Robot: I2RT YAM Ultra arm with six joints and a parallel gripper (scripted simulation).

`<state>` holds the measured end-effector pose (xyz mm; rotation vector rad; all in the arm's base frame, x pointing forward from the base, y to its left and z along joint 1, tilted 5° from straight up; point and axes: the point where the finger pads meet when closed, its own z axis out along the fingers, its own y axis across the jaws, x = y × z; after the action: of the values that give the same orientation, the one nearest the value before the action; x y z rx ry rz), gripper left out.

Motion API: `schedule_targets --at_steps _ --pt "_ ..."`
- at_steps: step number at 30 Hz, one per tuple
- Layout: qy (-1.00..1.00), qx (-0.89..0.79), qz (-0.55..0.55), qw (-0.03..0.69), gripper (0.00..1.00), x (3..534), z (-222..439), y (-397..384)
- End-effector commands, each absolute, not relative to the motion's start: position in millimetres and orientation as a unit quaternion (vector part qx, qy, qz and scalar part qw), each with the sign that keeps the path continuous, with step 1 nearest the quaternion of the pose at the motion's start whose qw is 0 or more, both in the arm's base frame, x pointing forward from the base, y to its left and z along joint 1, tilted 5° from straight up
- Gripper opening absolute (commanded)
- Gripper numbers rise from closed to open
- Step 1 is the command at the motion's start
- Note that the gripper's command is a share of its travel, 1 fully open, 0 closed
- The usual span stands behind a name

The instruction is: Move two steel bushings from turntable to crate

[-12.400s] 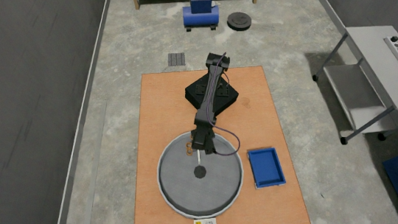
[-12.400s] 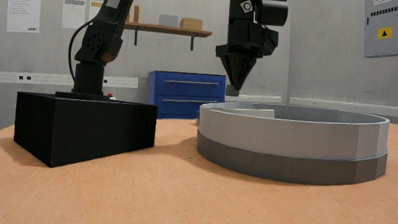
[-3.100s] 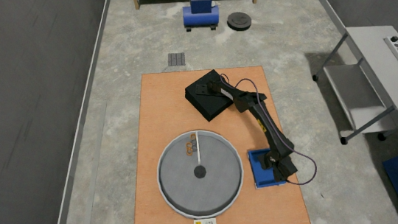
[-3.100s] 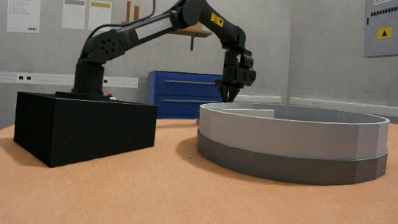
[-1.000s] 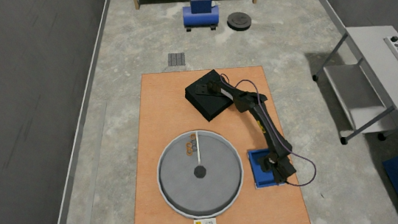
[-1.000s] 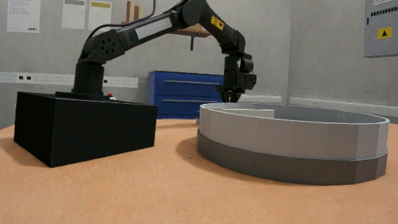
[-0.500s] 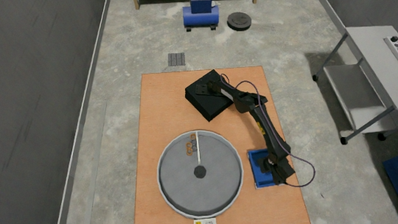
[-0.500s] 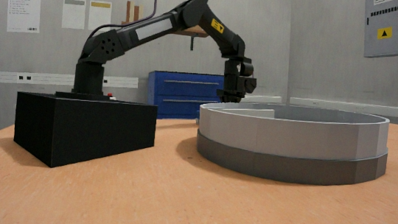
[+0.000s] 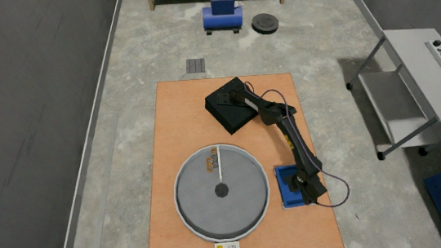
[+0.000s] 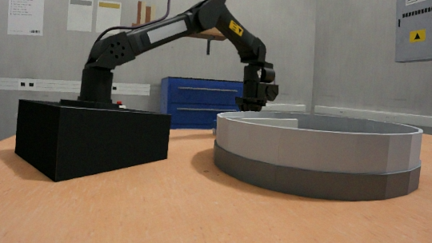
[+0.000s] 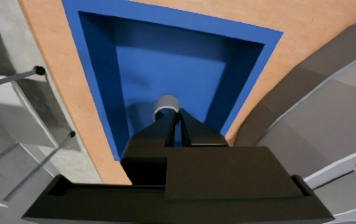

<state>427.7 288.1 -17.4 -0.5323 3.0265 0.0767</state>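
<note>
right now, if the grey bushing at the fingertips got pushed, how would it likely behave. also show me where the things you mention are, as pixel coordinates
The grey bushing [image 11: 166, 100] looks like smooth metal, so probably stiff and a bit slippery. Its round outer wall suggests it could roll if it ends up on its side. The gripper [image 9: 291, 183] [image 10: 251, 109] [image 11: 178, 112] seems to pinch just one edge, so it may swivel.
</note>
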Motion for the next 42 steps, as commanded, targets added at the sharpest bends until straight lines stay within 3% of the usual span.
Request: schedule_targets --at_steps 1,42 --pt "0.984 -0.175 0.020 0.037 0.00 424.7 -18.5 290.7" --pt "0.983 -0.176 0.027 0.055 0.00 428.3 -14.5 294.8"
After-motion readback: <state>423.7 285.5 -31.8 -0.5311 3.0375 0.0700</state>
